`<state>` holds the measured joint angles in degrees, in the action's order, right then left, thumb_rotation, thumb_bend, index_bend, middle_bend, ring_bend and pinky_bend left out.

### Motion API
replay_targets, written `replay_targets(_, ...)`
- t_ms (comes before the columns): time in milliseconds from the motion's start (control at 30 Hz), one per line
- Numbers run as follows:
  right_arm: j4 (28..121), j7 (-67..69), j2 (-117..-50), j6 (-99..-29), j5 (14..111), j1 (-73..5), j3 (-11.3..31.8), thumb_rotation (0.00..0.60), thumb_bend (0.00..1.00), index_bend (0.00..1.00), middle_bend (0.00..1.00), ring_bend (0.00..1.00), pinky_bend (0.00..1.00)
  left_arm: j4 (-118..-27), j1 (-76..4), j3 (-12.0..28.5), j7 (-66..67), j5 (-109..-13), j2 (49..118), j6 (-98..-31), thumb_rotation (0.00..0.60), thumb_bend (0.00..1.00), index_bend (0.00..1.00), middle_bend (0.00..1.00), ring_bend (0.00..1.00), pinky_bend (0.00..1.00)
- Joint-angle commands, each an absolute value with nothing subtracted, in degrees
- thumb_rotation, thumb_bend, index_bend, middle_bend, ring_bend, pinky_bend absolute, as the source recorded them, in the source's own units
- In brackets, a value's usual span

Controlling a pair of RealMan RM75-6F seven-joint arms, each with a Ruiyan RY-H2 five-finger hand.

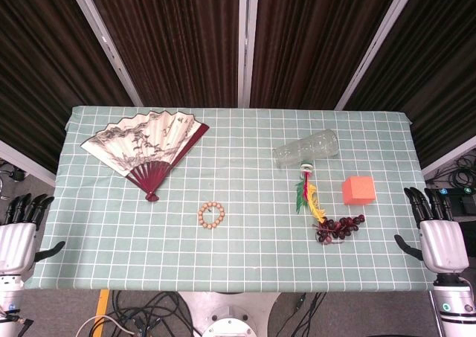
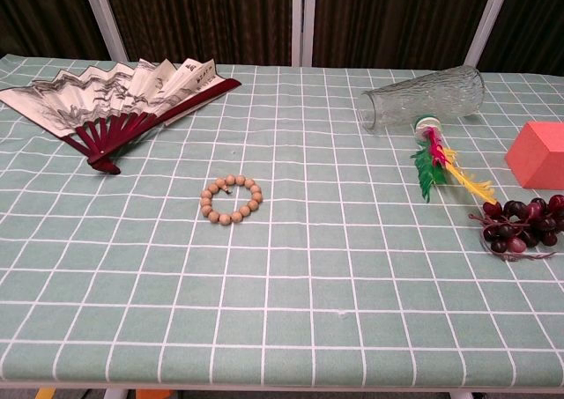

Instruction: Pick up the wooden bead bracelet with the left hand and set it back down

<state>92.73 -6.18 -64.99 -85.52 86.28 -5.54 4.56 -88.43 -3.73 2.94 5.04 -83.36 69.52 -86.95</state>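
Observation:
The wooden bead bracelet (image 1: 211, 215) (image 2: 231, 199) lies flat on the green checked tablecloth, a little left of the table's middle. My left hand (image 1: 21, 231) hangs off the table's left edge, fingers apart and empty, far from the bracelet. Beyond the right edge my right hand (image 1: 437, 233) is likewise open and holds nothing. Neither hand shows in the chest view.
An open paper fan (image 1: 145, 145) (image 2: 115, 95) lies at the back left. A glass vase (image 1: 306, 148) (image 2: 425, 97) lies on its side at the back right, with a feathered shuttlecock (image 1: 308, 196) (image 2: 439, 161), dark grapes (image 1: 339, 227) (image 2: 518, 224) and an orange cube (image 1: 358, 190) (image 2: 538, 155) nearby.

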Motion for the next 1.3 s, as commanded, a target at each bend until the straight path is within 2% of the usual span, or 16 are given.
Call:
replay_targets(33,92.71,-5.99,-64.94,-85.74,86.49,-5.38,4.42,0.6,0.1,0.0,0.1,0.0,0.05,-88.35,-3.65,2.83,4.95,-83.5,69.56,-86.99,0.6,0.06,0.14,0.12,0.02,0.02)
replay_targets(367,93.18,-5.34,-64.38,-86.92,87.59,-4.79,4.05,0.6,0.1,0.0,0.1,0.0,0.05,-87.12,-4.11,2.44,3.59,-85.99,69.59,-87.33,0.6,0.06,0.16,0.13,0.03,0.03)
replay_targets(533,94.11,-5.75,-63.22,-87.48,88.25,-5.0,4.51,0.6,0.1,0.0,0.1,0.0,0.05,-85.67,-8.54,2.52,2.02,-92.25,68.66,-85.24,0.6,0.07,0.26,0.25,0.14,0.11)
replay_targets(600,94.59,-5.99,-62.82,-87.64,88.55,-5.12,4.67,0.6,0.1,0.0,0.1,0.0,0.05,-85.08,-11.31,2.59,0.43,-95.34,68.26,-83.57,0.6,0.09,0.31,0.31,0.21,0.14)
replay_targets(667,95.14,-6.0,-62.42,-87.73,88.78,-5.23,4.79,0.6,0.1,0.0,0.1,0.0,0.05,-84.05,-15.03,2.9,-1.24,-98.95,68.43,-81.49,0.6,0.12,0.33,0.33,0.24,0.16)
replay_targets(767,95.98,-6.25,-61.94,-87.66,88.94,-5.31,4.8,0.6,0.1,0.0,0.1,0.0,0.05,-81.6,-20.83,3.22,-3.26,-103.78,70.12,-78.1,0.6,0.15,0.35,0.33,0.23,0.17)
replay_targets(1000,97.38,-7.13,-61.26,-88.1,89.0,-4.95,4.69,0.6,0.1,0.0,0.1,0.0,0.05,-77.05,-32.27,2.72,-5.39,-109.49,76.1,-68.81,0.6,0.2,0.35,0.34,0.15,0.18)
replay_targets(1167,97.75,-7.26,-61.13,-88.33,88.5,-4.41,4.48,0.6,0.1,0.0,0.11,0.0,0.05,-72.72,-36.81,2.14,-3.95,-110.38,81.62,-65.11,0.6,0.22,0.36,0.42,0.05,0.06)
replay_targets(1300,97.63,-6.98,-61.14,-88.17,88.11,-4.3,4.48,0.6,0.1,0.0,0.12,0.0,0.03,-70.4,-38.39,1.7,-1.81,-108.33,85.21,-61.93,0.6,0.22,0.37,0.41,0.04,0.01)
